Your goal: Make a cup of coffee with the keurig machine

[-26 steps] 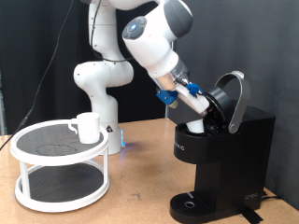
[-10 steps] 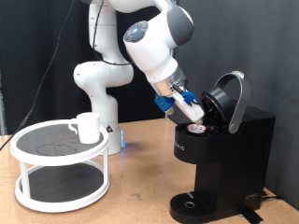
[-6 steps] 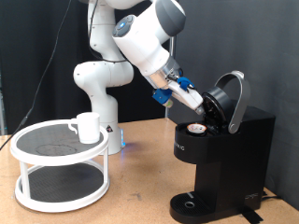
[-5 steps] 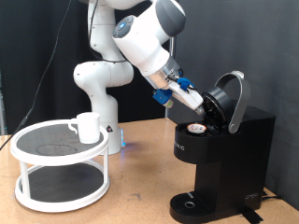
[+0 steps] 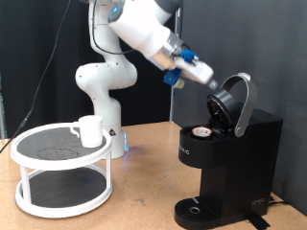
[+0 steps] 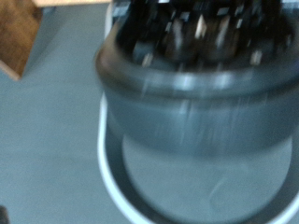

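The black keurig machine stands at the exterior view's right with its domed lid hinged up. A small pod with a light, orange-ringed top rests in the open chamber. My gripper hangs above and to the left of the lid's upper edge, with nothing visible between its fingers. The white cup stands on the top tier of a round stand at the left, far from the gripper. In the blurred wrist view, the dark rounded lid with its silver rim fills the picture, and no fingers show.
The white two-tier wire stand takes up the table's left. The arm's white base rises behind it, with a blue light at its foot. Bare wooden tabletop lies between the stand and the machine.
The gripper has risen from the open chamber and moved up to the right, towards the lid's top. The pod stays in the chamber. The cup has not moved.
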